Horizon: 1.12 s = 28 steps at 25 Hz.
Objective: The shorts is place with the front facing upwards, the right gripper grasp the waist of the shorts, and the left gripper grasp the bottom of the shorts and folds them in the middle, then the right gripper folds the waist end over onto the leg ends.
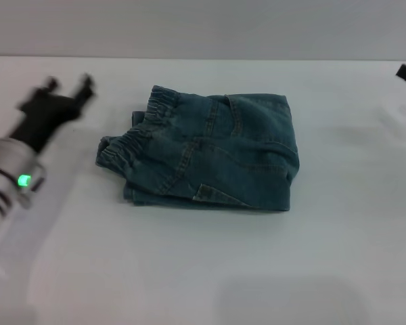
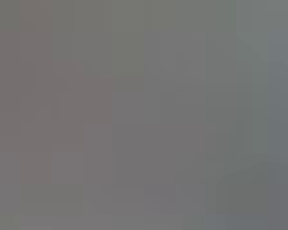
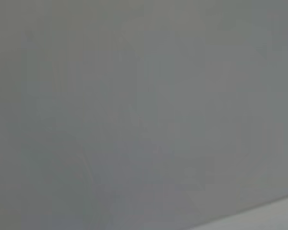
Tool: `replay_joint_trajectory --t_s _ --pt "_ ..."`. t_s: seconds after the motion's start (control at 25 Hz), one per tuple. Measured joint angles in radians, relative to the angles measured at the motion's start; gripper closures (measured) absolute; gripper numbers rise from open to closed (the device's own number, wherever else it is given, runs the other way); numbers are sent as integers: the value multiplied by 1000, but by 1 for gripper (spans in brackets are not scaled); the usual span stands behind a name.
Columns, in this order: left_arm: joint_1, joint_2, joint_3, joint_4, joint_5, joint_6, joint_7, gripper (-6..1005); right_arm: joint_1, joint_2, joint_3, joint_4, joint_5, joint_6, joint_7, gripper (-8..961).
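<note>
We see a white table (image 1: 210, 271) with a plain, smooth top that runs back to a pale wall. The shorts (image 1: 210, 152) lie directly on it, folded into a compact, roughly square bundle of blue-green denim. The waist of the shorts (image 1: 132, 139), gathered and ruffled, forms the bundle's left edge, and the fold line forms its right edge. Nothing else rests on the table near the shorts that we can make out. Faint grey shadows fall on the table in front of the shorts and to their left. Both wrist views give us only flat grey, save for a paler surface beyond a slanting edge in the bottom right corner of the right one.
</note>
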Motion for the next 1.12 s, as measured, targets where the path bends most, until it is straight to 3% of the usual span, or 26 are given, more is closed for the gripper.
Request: replay_joint_trajectory --t_s 0.12,0.32,0.44,0.48,0.52,0.64,0.76,1.12 --pt "54 1 -128 14 0 170 95 259 -30 12 3 0 125 0 -146 287" --pt "148 1 -277 4 0 426 255 259 -91 45 30 45 499 -25 -653 287" --pt "186 0 -316 4 0 502 300 259 -106 45 42 154 766 -126 -1004 289" --pt "196 0 -328 4 0 513 303 259 -110 45 43 226 926 -223 -1234 289" --pt "203 0 -338 3 0 521 305 259 -110 45 43 226 926 -223 -1234 289" --pt "215 -1 -347 2 1 525 305 259 -98 46 43 313 1078 -355 -1488 289" --pt "218 -2 -348 1 0 522 305 259 -80 46 43 344 1133 -414 -1615 289" --pt "188 0 -378 0 -3 495 305 259 -37 39 61 340 1143 -379 -1625 288"
